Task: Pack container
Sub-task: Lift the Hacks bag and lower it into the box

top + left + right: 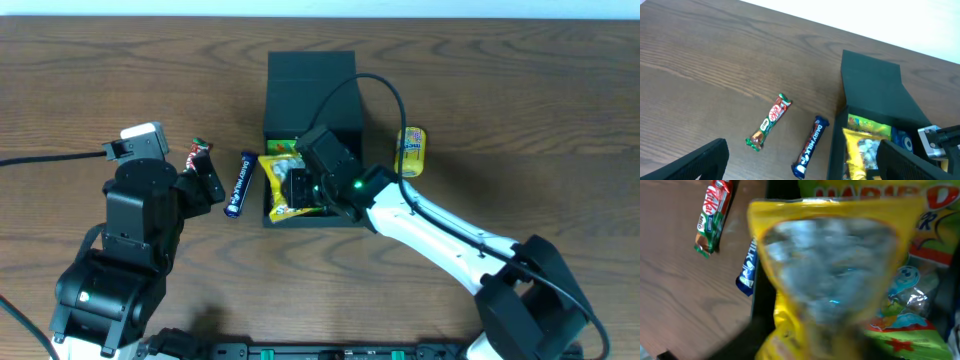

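I read this as the placing step. My right claw (298,185) is down over the open container (342,118), which sits at the centre of the overhead frame with its lid (310,72) flapped back toward the top edge. Directly under the claw is a yellow packet (830,280) with a clear window. In the right wrist view it fills the frame and is blurred, and my fingers show there only as dark blurs at the bottom edge. So I cannot tell whether the claw has hold of the packet, but its jaws are about half open and still opening. Behind it a Haribo bag (910,295) already lies inside. My next move, as I judge it, is to make sure the packet lies flat below the rim, let go, and lift straight up clear of the walls. My left claw (205,185) hovers at centre left, jaws spread wide with nothing between the fingers (700,162). On the counter (120,70), just left of the container, lie a Dairy Milk bar (240,183) and a KitKat bar (200,155) that are not yet packed. A yellow can (410,150) rests near the container's right side. The risks I see are the upright lid crowding the right arm, the arm's cable (385,90) looping over the box, and both arms meeting at the left wall when the bars are fetched.
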